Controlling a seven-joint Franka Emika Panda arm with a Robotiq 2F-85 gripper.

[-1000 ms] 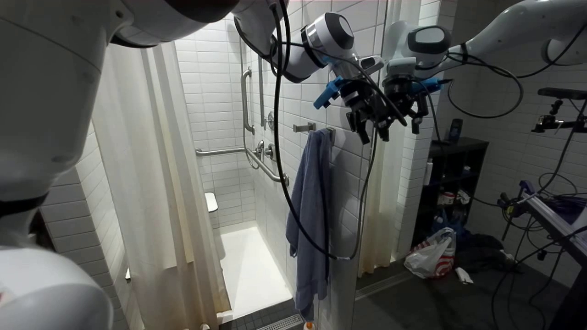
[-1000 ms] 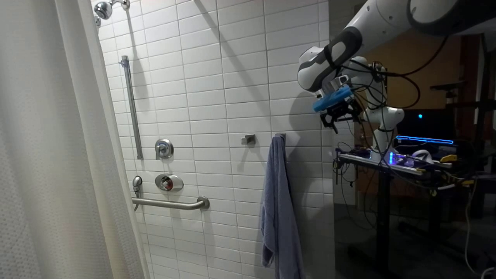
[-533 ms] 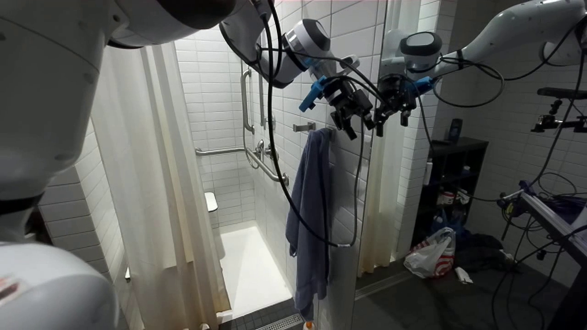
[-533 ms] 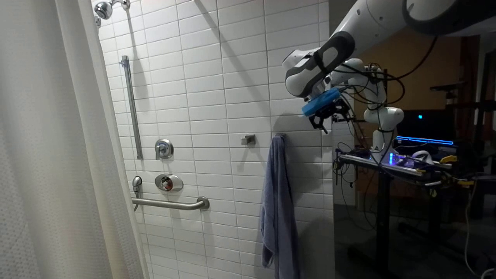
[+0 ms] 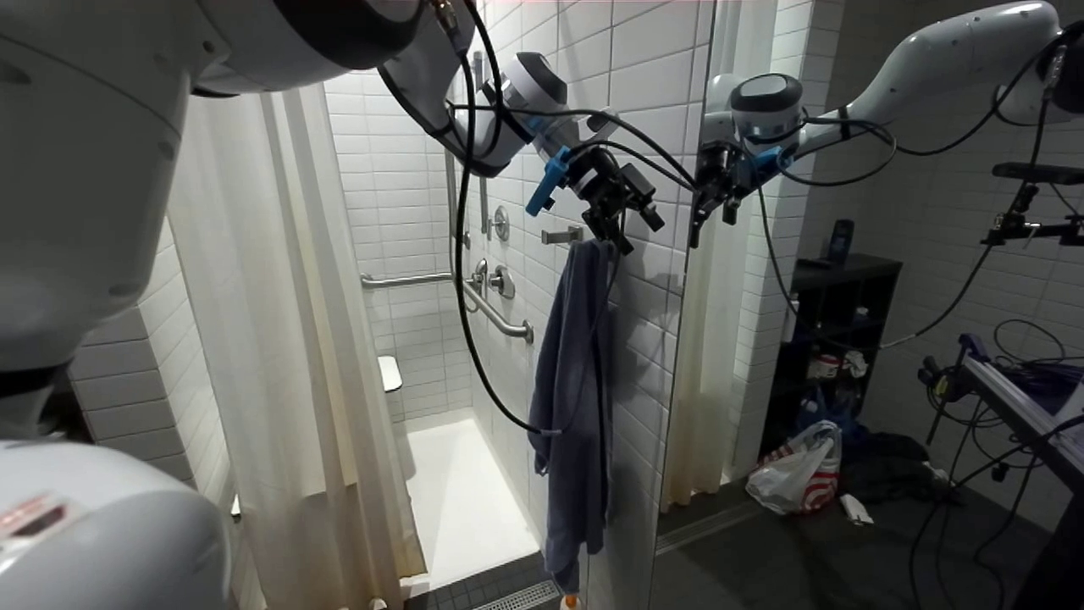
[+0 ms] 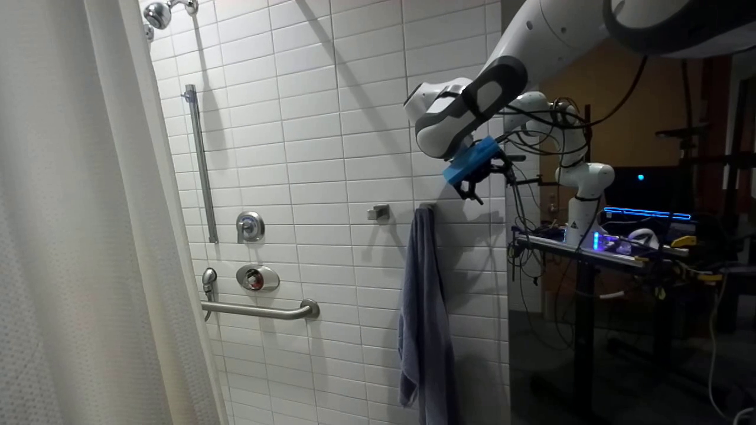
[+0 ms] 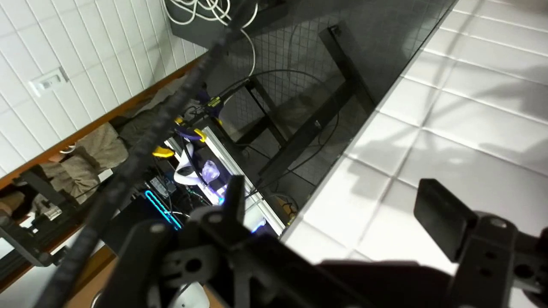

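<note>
The gripper (image 7: 334, 203) stands wide, holding nothing, the white tiled wall (image 7: 462, 145) at its 2 o'clock in the wrist view. In an exterior view, the blue-grey bath towel (image 6: 422, 307) hangs at the gripper's 7 o'clock; probably light and limp, it would pinch best in the folds near its top. At the towel's 9 o'clock: steel grab bar (image 6: 260, 310), then shower curtain (image 6: 106, 236).

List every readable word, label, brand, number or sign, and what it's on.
None can be read.
Sticker on the robot arm: too blurred.
White shopping bag: red ring mark, no legible word.
Yellow label on the clamp: too small.
</note>
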